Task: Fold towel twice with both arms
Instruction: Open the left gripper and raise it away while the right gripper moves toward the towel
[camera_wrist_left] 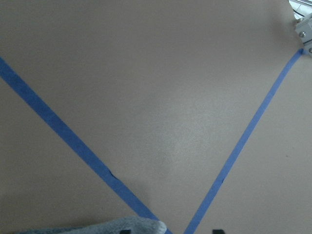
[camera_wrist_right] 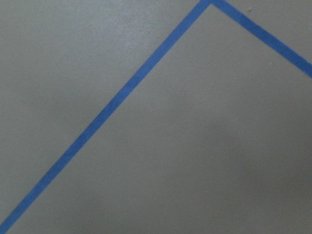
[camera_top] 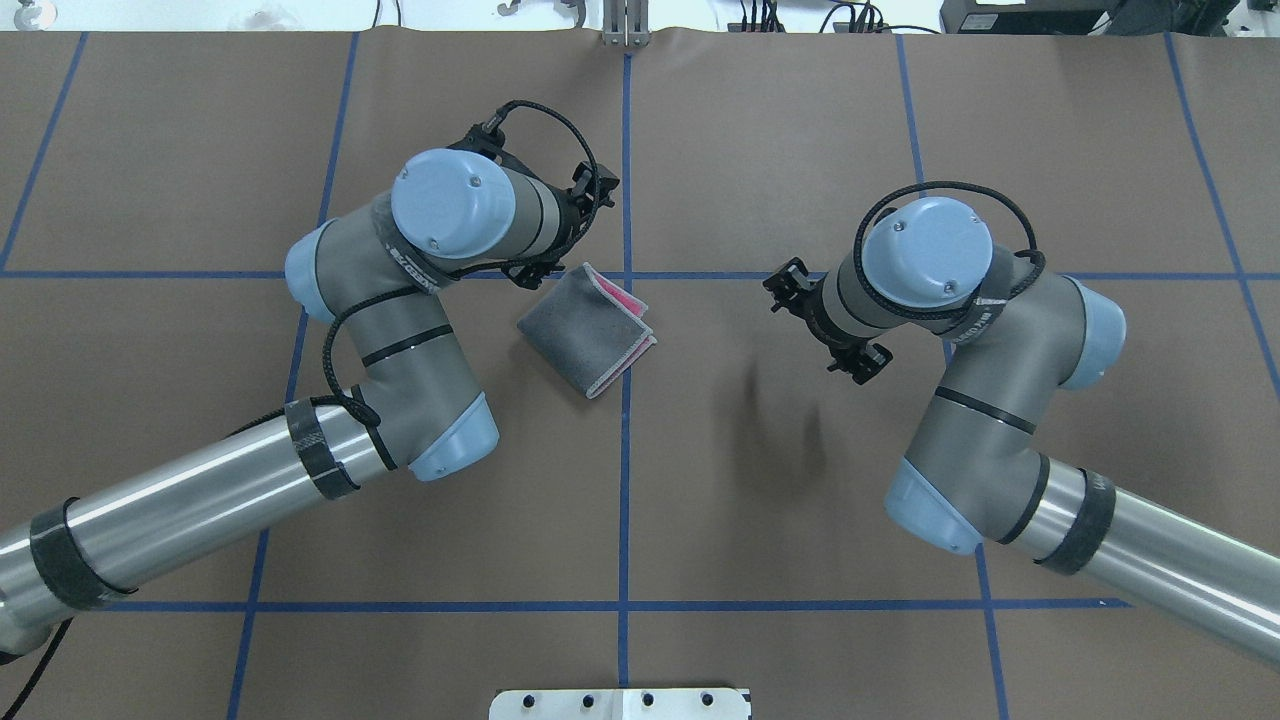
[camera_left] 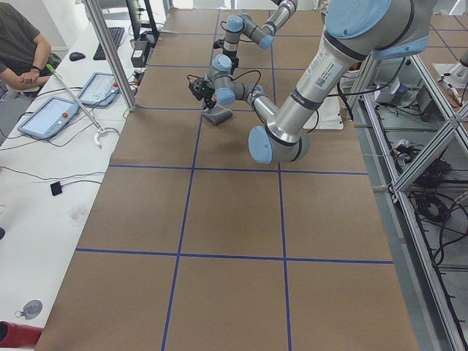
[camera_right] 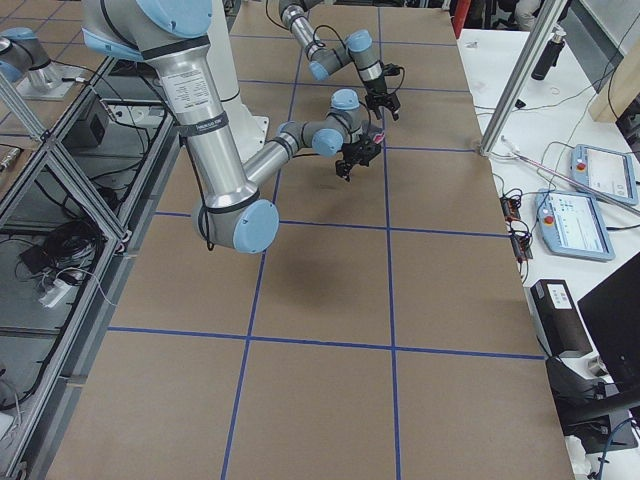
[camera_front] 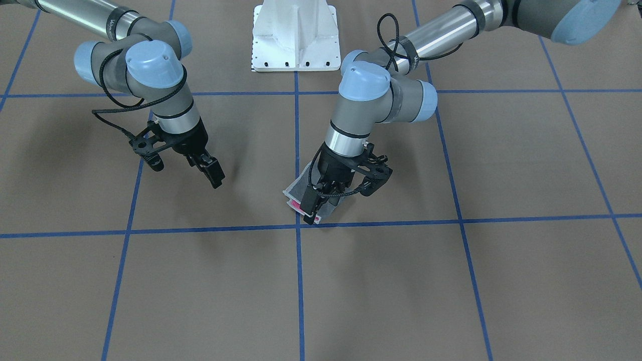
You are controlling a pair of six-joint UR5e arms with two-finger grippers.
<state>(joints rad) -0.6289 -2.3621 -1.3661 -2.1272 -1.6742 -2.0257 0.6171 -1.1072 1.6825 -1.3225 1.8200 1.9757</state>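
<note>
The towel [camera_top: 585, 330] lies flat near the table's middle, folded to a small grey square with a pink edge showing along its far right side. My left gripper [camera_front: 321, 200] hangs low over the towel's far corner [camera_front: 297, 189], its fingers apart and holding nothing. In the left wrist view only a grey strip of towel [camera_wrist_left: 97, 228] shows at the bottom edge, between two separate fingertips. My right gripper [camera_front: 185, 168] is off to the robot's right of the towel, raised above bare table, open and empty. The right wrist view holds only the mat and tape lines.
Brown mat with a blue tape grid [camera_top: 625, 450] covers the table. The white pedestal base [camera_front: 296, 35] stands at the robot's edge. Beside the table, a person [camera_left: 18, 44] sits at a white bench with tablets [camera_left: 47, 117].
</note>
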